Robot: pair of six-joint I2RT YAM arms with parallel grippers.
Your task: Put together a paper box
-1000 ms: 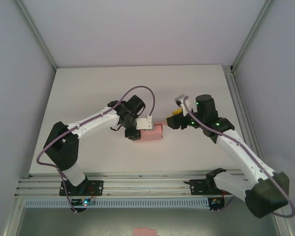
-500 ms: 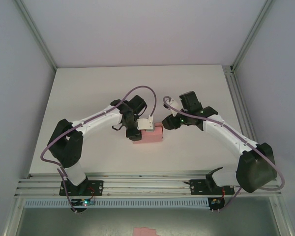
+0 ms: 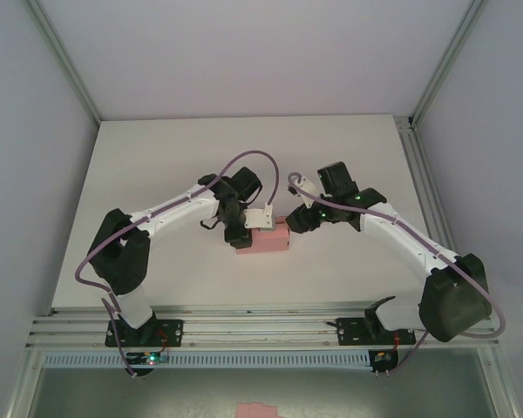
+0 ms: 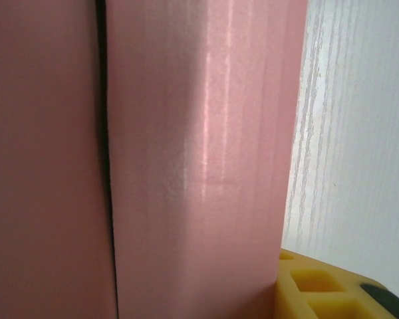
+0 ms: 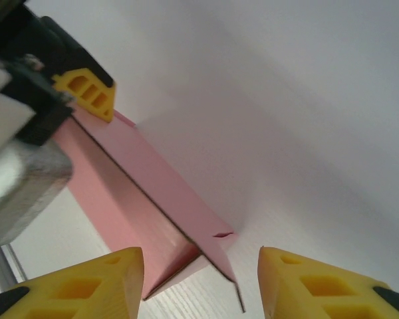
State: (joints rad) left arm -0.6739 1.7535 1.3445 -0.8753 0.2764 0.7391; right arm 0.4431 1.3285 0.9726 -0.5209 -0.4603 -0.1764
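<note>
The pink paper box (image 3: 264, 240) lies mid-table, folded into a long shallow shape. My left gripper (image 3: 241, 233) is shut on its left end. In the left wrist view the pink card (image 4: 193, 166) sits right up against the camera, with one yellow fingertip (image 4: 332, 292) pressed beside it. My right gripper (image 3: 295, 220) stands open at the box's right end. In the right wrist view the box (image 5: 120, 193) runs away from me, and a loose end flap (image 5: 219, 256) juts out between my two yellow fingers (image 5: 80, 286), touching neither.
A white table (image 3: 157, 157) with bare room behind and to both sides of the box. A metal rail (image 3: 261, 318) runs along the near edge, and grey walls close in the sides. A small pink scrap (image 3: 255, 409) lies below the table front.
My right arm swung its wrist down and left, bringing the gripper to the box's right end. The left gripper kept its hold and shifted only slightly.
</note>
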